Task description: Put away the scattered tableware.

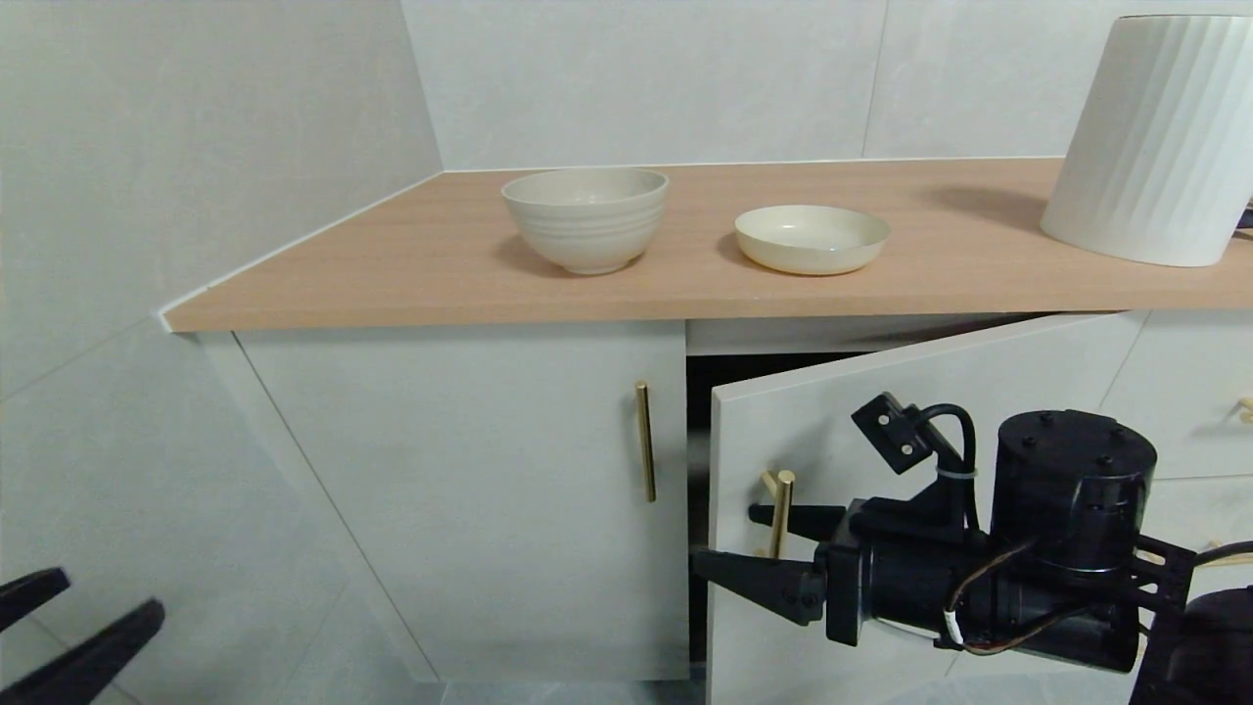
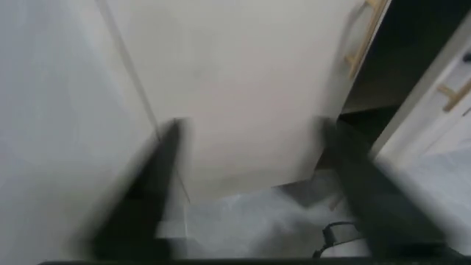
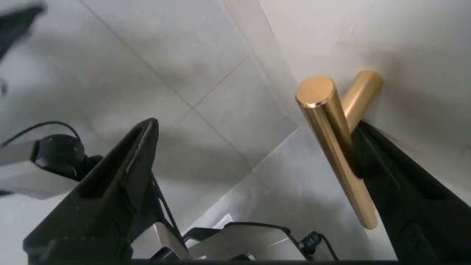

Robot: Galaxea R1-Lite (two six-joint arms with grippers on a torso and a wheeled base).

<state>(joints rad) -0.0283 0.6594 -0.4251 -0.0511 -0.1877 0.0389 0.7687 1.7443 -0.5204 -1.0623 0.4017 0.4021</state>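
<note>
A deep ribbed cream bowl (image 1: 585,217) and a shallow cream dish (image 1: 811,238) stand apart on the wooden countertop (image 1: 411,259). Below it, the right cabinet door (image 1: 881,392) hangs partly ajar. My right gripper (image 1: 726,539) is open, and its two fingers straddle that door's brass handle (image 1: 780,511). In the right wrist view the brass handle (image 3: 335,147) lies between the wide-spread fingers of the right gripper (image 3: 254,129), close to one finger (image 3: 412,191). My left gripper (image 1: 110,597) is open and low, left of the cabinet, holding nothing. In its own wrist view the left gripper (image 2: 250,132) faces the shut left door (image 2: 235,81).
A tall white ribbed container (image 1: 1155,137) stands at the counter's right end. The left cabinet door (image 1: 470,490) is shut, with a vertical brass handle (image 1: 644,441). A dark gap (image 1: 697,401) shows between the two doors. Tiled walls close off the left and the back.
</note>
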